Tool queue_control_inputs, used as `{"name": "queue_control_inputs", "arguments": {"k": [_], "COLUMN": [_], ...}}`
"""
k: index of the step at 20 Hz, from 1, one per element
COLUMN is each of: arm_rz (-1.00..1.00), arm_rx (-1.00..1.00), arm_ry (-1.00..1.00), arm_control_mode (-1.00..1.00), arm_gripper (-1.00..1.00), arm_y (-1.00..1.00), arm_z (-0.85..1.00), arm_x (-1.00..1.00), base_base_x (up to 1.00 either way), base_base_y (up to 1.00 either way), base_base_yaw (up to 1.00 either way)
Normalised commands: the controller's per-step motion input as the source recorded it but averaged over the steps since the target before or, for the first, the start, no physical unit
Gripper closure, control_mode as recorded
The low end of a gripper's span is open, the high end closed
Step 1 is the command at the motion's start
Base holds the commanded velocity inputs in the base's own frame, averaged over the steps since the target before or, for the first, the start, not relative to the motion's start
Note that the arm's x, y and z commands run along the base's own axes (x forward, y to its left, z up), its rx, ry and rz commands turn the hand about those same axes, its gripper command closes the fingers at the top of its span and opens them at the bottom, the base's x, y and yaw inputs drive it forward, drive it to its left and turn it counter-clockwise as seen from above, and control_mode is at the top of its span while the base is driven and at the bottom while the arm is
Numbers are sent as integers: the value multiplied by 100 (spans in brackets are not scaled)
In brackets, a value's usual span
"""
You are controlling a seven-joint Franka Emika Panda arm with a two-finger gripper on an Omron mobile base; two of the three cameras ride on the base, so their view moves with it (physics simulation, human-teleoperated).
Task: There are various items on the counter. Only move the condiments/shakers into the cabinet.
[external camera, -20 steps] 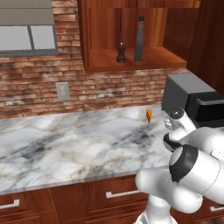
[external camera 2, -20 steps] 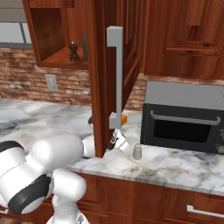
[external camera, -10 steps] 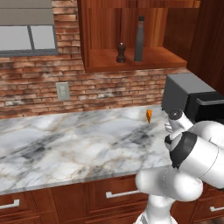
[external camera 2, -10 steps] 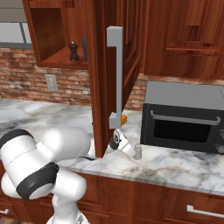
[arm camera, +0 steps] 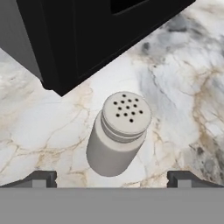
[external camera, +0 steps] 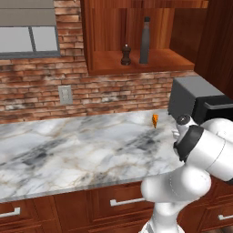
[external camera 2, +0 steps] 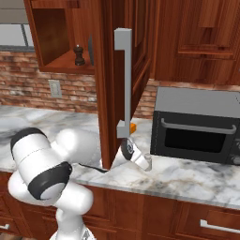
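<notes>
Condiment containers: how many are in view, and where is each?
3. The dark bottle and pepper mill stand on the cabinet shelf; the pale shaker stands on the counter by the microwave.

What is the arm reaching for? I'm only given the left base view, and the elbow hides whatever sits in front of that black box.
Observer: A pale grey shaker, standing upright on the counter just off the microwave's corner.
Operator: Has the tool grabbed it?
Observer: No. In the hand view the tool is open, with one fingertip on each side of the shaker and neither touching it.
Operator: Salt or pepper?
Observer: Can't tell. The flat lid has a cluster of small holes, and no label is visible.
</notes>
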Motion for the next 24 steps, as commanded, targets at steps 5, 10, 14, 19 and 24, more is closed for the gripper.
{"name": "queue_control_inputs", "arguments": {"k": [5, 10, 14, 19, 24], "arm_rz": [0, 0, 0, 0, 0], "arm_rx": [0, 0, -2, -5, 0], "arm_ry": [0, 0, 0, 0, 0], "arm_control_mode": [-100, -100, -100, -100, -100], "arm_gripper": [-100, -100, -100, -100, 100], "arm_y": [-6, -23, -18, 0, 0], "arm_z": [-10, -19, -24, -19, -1], "arm_x": [14, 3, 2, 20, 3], "base_base_x": [0, 0, 0, 0, 0], "base_base_y": [0, 0, 0, 0, 0], "base_base_yaw": [0, 0, 0, 0, 0]}}
